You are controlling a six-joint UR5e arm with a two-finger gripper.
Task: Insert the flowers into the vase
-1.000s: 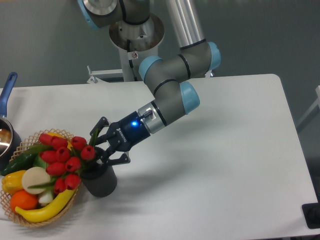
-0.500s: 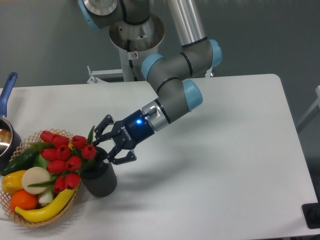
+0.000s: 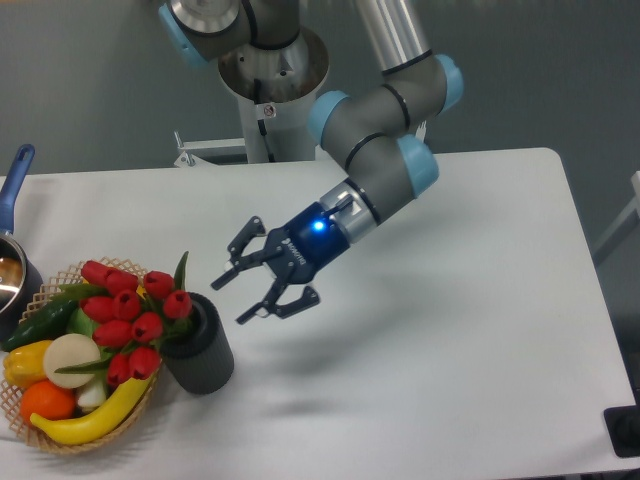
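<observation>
The vase (image 3: 203,356), a dark ribbed cylinder, stands upright on the white table at the lower left. The flowers (image 3: 128,316), red tulips with green stems and leaves, sit with their stems in the vase and their heads leaning left over the basket. My gripper (image 3: 243,292) hangs above the table to the right of the vase, apart from it, open with nothing between its fingers.
A wicker basket (image 3: 58,442) with a banana, an orange, a yellow pepper and green vegetables sits at the left edge, touching the vase. A blue-handled pot (image 3: 16,260) is at the far left. The robot base (image 3: 270,90) stands behind the table.
The gripper has let go of the flowers and pulled back up and to the right, away from the vase. The flowers stay in the vase.
</observation>
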